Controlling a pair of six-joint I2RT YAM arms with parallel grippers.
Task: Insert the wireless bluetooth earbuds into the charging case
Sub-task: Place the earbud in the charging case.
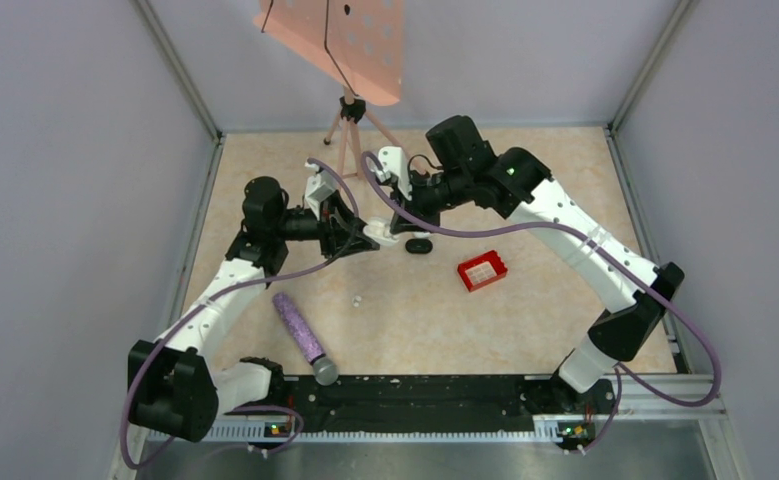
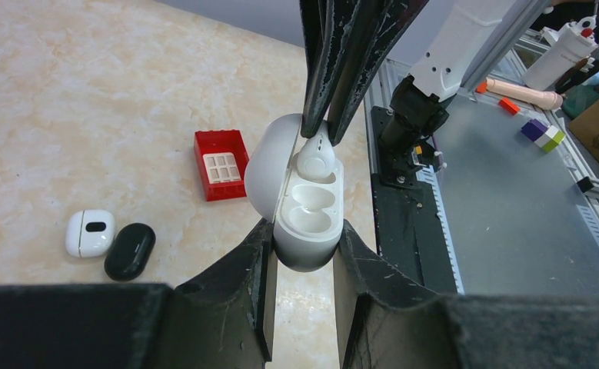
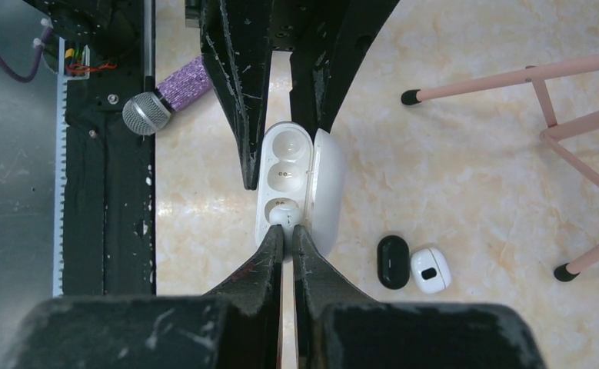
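Top view, L to R.

Purple-handled mic [image 1: 300,330] lies on tabletop [image 1: 525,330] near L arm base, mesh head toward near edge. 2 tiny white bits [image 1: 356,299] sit loose just R of it (too small to tell more). Pink tripod [image 1: 345,125] stands at far side, behind the grippers.

L gripper [image 2: 305,231] is mid-field above tabletop. Its fingers [image 2: 242,284] are clamped on either side of the charging case [image 2: 307,223]. The lid [image 2: 269,165] is swung open and the sockets are exposed.

R gripper [image 2: 317,132] meets it tip to tip. Its fingertips are pressed together on the top of 1 earbud [image 2: 316,161], which sits in the case's far socket in L wrist view.

On tabletop near the grippers: black case [image 2: 129,250] just beside a 2nd white case w/ dark spot [image 2: 90,232], both closed. Further R is a red basket [image 1: 482,271] w/ white insert, well apart from the R arm base.
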